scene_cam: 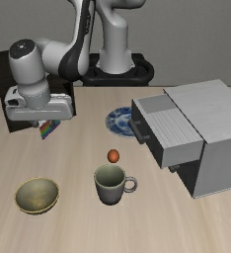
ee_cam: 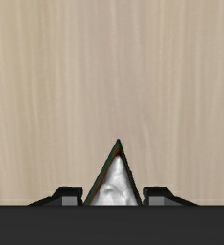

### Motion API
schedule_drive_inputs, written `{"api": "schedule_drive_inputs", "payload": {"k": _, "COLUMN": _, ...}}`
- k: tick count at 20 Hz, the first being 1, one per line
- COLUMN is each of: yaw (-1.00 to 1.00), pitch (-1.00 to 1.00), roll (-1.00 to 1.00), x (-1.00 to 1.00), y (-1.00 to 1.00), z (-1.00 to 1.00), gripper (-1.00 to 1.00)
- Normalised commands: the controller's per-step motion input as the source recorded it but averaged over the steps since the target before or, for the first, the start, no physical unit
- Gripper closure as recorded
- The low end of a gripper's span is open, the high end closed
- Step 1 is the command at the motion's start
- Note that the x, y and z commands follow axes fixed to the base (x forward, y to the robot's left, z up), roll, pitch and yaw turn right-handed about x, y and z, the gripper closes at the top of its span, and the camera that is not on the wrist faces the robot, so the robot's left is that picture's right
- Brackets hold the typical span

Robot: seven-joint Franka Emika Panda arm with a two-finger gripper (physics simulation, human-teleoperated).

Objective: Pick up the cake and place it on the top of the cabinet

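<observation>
Wrist view shows the triangular white-frosted cake slice (ee_cam: pixel 112 180) clamped between both fingers of the gripper (ee_cam: pixel 112 197), held over the pale wooden table (scene_cam: pixel 88 148) at the exterior view's left, well apart from the grey box cabinet (scene_cam: pixel 211 104). It looks light, soft and crumbly, so a gentle hold across its flat sides suits it best

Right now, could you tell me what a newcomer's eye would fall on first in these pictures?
The tool grips a wedge of cake over the table at the exterior view's left. A big grey cabinet stands at its right, drawer pulled open.
</observation>
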Motion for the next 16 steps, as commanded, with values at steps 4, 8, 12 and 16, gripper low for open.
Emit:
{"api": "schedule_drive_inputs", "payload": {"k": 4, "yaw": 0.0, "pitch": 0.0, "roll": 0.0, "x": 0.0, "y": 0.0, "z": 1.0, "gripper": 1.0}}
{"api": "schedule_drive_inputs", "payload": {"k": 8, "yaw": 0.0, "pitch": 0.0, "roll": 0.0, "x": 0.0, "y": 0.0, "z": 1.0, "gripper": 1.0}}
{"api": "schedule_drive_inputs", "payload": {"k": 12, "yaw": 0.0, "pitch": 0.0, "roll": 0.0, "x": 0.0, "y": 0.0, "z": 1.0, "gripper": 1.0}}
{"api": "schedule_drive_inputs", "payload": {"k": 16, "yaw": 0.0, "pitch": 0.0, "roll": 0.0, "x": 0.0, "y": 0.0, "z": 1.0, "gripper": 1.0}}
